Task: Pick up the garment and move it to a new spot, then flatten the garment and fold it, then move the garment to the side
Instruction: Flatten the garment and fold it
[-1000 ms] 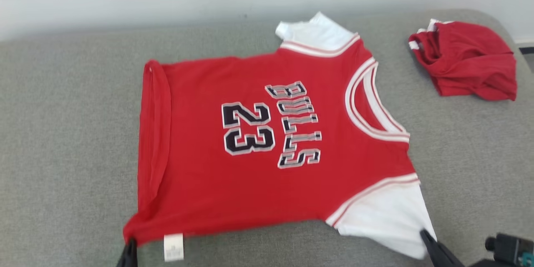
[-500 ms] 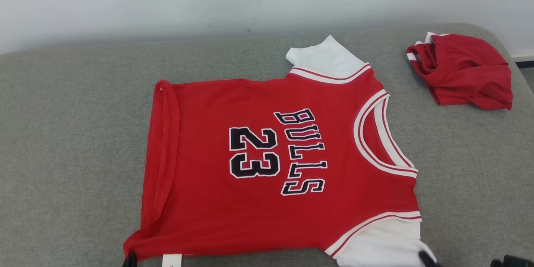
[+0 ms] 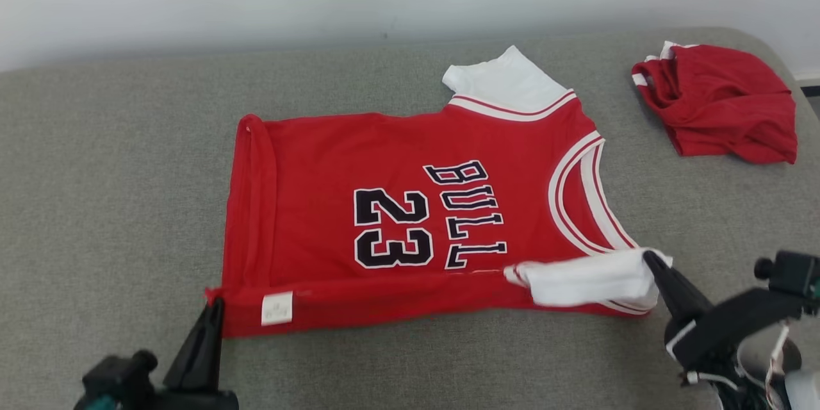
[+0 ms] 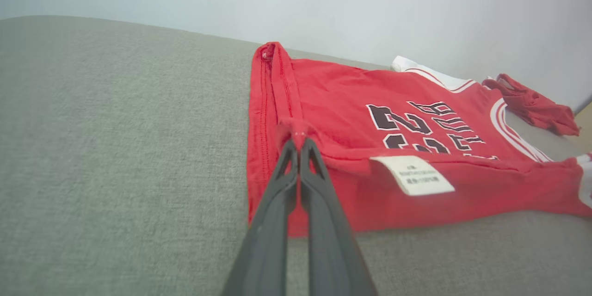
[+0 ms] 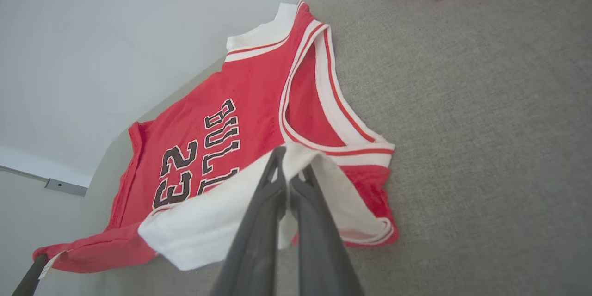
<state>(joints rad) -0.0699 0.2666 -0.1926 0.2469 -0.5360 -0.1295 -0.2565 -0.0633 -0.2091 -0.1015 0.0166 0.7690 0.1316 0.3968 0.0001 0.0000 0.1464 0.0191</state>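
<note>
Red Bulls 23 jersey (image 3: 320,160), white sleeves, black numerals. Lies front up on the grey upholstered surface (image 3: 109,205), neck toward the right. Near edge folded over the front, white label (image 3: 277,308) and near sleeve (image 3: 583,282) uppermost.

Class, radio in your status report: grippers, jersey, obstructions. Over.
Left gripper shut on jersey hem corner. Right gripper shut on its white sleeve. Near edge folded over the front. Second red garment lies apart, far right.

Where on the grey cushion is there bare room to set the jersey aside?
The wide grey cushion left of the jersey, and the strip between it and the wall. The right end holds a crumpled red garment.
</note>
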